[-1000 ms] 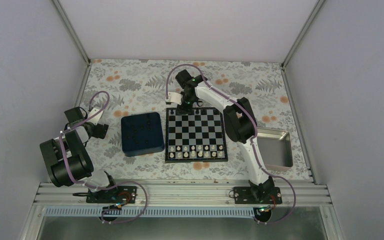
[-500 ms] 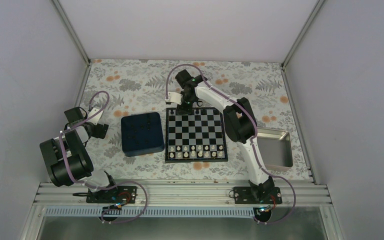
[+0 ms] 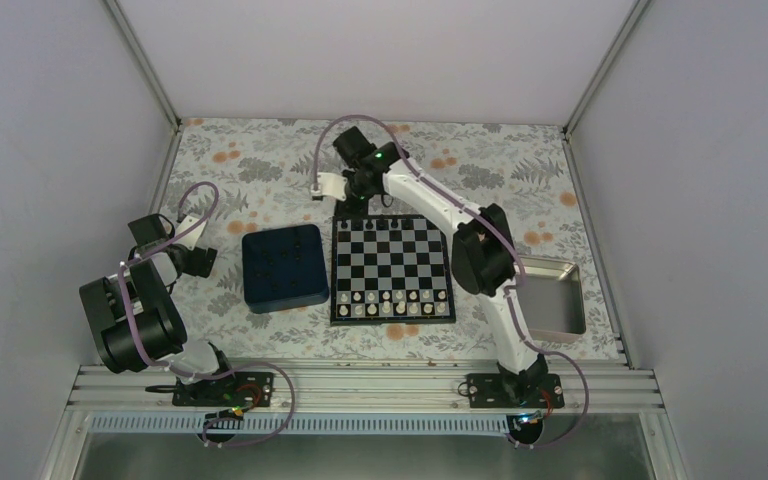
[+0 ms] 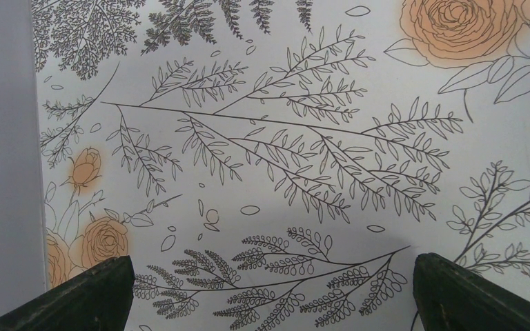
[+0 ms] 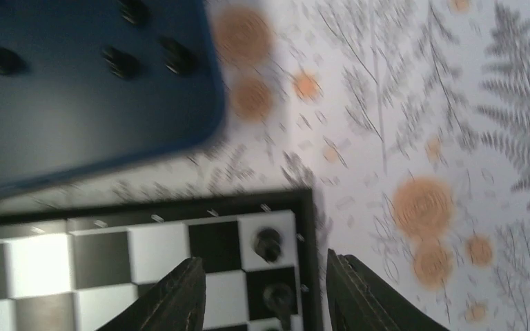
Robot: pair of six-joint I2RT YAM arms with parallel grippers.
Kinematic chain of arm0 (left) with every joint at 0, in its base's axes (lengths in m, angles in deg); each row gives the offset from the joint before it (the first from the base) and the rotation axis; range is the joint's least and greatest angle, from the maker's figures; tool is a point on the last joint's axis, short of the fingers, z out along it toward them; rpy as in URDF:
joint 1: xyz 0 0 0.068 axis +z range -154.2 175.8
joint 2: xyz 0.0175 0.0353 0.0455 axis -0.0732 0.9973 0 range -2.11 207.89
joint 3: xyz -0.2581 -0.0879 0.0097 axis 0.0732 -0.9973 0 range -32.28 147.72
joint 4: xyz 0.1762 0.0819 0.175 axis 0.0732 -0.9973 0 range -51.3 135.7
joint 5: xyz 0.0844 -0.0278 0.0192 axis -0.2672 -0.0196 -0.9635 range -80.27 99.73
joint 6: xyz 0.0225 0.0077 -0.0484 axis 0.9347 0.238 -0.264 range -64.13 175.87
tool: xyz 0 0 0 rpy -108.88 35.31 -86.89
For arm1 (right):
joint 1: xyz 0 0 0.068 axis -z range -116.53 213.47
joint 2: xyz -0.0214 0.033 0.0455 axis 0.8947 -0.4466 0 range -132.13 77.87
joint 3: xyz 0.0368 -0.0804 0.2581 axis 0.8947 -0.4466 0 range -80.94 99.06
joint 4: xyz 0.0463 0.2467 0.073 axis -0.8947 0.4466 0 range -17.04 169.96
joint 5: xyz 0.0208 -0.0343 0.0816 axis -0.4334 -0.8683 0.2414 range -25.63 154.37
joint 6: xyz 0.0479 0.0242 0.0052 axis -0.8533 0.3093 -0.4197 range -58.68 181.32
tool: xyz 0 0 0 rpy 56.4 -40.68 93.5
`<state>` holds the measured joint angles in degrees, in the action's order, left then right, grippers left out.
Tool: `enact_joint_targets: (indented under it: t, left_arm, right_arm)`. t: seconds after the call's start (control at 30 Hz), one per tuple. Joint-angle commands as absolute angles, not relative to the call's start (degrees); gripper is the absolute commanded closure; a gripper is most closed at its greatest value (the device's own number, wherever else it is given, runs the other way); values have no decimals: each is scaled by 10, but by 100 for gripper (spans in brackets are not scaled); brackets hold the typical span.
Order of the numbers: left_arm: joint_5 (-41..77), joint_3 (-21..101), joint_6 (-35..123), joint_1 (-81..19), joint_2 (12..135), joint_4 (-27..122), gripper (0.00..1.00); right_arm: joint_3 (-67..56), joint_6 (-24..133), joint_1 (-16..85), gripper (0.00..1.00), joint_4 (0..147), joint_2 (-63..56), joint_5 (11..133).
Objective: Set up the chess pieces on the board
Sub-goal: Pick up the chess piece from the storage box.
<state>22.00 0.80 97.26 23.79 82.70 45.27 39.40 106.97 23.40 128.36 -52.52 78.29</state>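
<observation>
The board (image 3: 391,268) lies mid-table, with a few black chess pieces (image 3: 381,225) on its far row. My right gripper (image 3: 352,207) hovers over the board's far left corner. In the blurred right wrist view its fingers (image 5: 179,298) stand apart, open and holding nothing. Two black pieces (image 5: 269,244) stand on the corner square and the one beside it on the board (image 5: 145,248) below them. More black pieces (image 5: 121,62) lie in the dark blue tray (image 5: 76,131). My left gripper (image 4: 276,303) is wide open over bare floral cloth, well left of the board.
The blue tray (image 3: 283,266) sits just left of the board. White pieces (image 3: 392,304) fill the board's near rows. A silver metal tray (image 3: 552,296) lies to the right, partly under the right arm. Grey walls close in the floral tabletop.
My right gripper has swung left and back from the board's far edge toward its far left corner, and its jaws have widened. The left arm has not moved.
</observation>
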Motion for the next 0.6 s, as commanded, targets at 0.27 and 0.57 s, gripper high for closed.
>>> enact_joint_targets:
  t: [0.27, 0.57]
  left_arm:
    - [225, -1, 982, 244, 838, 451, 0]
    - [226, -2, 981, 245, 834, 452, 0]
  right_arm:
    - [402, 1067, 117, 54, 1272, -511, 776]
    - [393, 1077, 107, 63, 1204, -556, 767]
